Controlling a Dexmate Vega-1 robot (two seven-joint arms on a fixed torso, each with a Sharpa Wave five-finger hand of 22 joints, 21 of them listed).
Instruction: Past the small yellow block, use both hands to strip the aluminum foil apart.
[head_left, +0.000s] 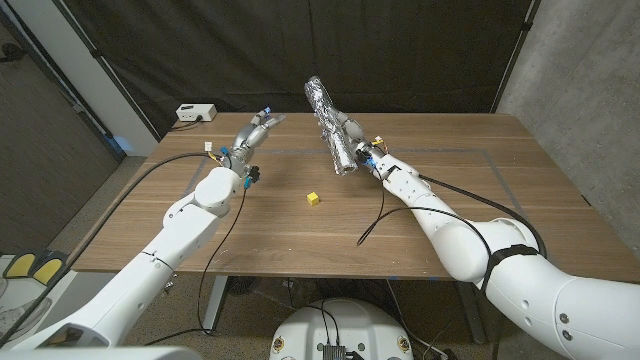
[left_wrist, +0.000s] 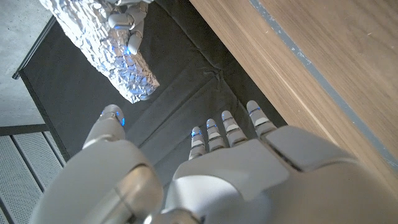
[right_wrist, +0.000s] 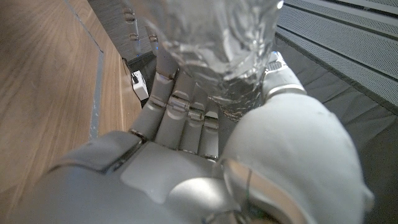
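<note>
from the head camera i saw the small yellow block (head_left: 313, 199) on the wooden table (head_left: 450, 175), between my arms. beyond it my right hand (head_left: 353, 135) gripped the long crinkled roll of aluminum foil (head_left: 331, 123), tilted up off the table. my left hand (head_left: 259, 130) hovered well apart from it, fingers spread, holding nothing.

the left wrist camera showed those fingers (left_wrist: 227, 127) straight, the foil end (left_wrist: 106, 53) beyond them, untouched.

the right wrist camera showed fingers (right_wrist: 180, 109) wrapped around the foil (right_wrist: 217, 43). i could read no writing.
</note>
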